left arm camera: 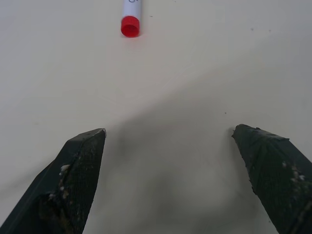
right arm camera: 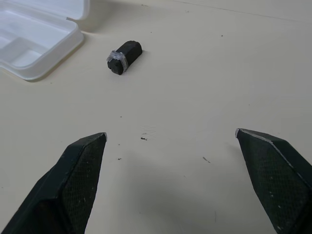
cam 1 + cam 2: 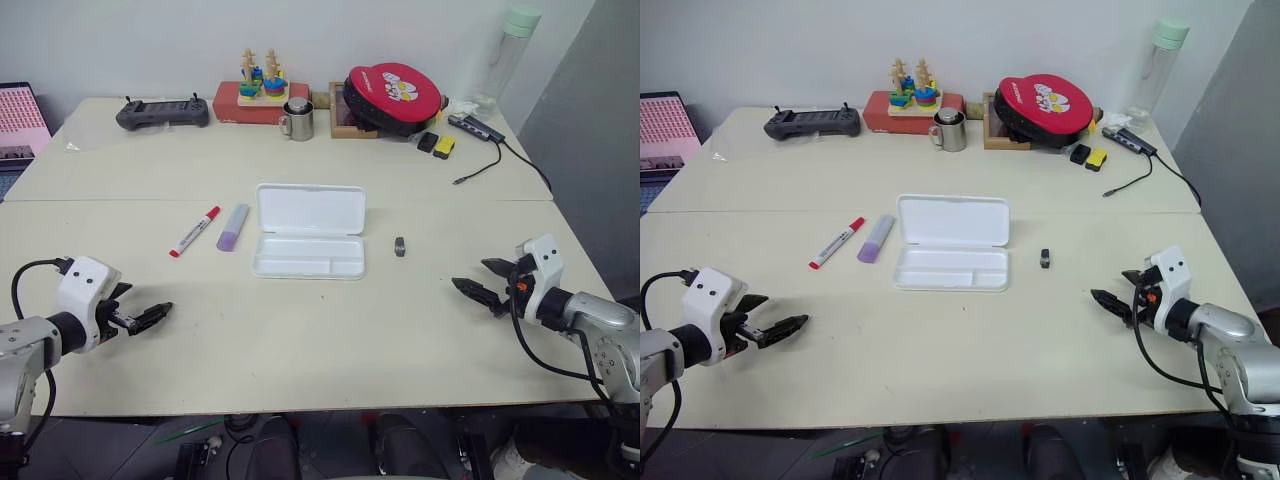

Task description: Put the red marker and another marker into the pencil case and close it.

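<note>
1. The pencil case (image 3: 308, 232) lies open in the middle of the frame, lid tipped back, its divided tray empty. Nothing is packed yet, so the step in hand looks like fetching the first marker.
2. The red marker (image 3: 195, 231) lies slantwise on the table (image 3: 330, 330) just left of centre. The lavender marker (image 3: 233, 227) sits between it and the case, close to both but touching neither.
3. The left gripper (image 3: 150, 316) hovers at lower left with its fingers spread wide and nothing between them. It is well apart from the red marker, whose red tail end points roughly toward it.
4. The right gripper (image 3: 484, 284), at lower right, is also spread wide and empty. A small black object (image 3: 400, 246) lies between it and the case.
5. The left arm is probably the better choice, both markers being on its side.
6. Straddle the barrel at mid-length, across its width, not the end.
7. Come down clear of the lavender marker, or a finger may roll it away.
</note>
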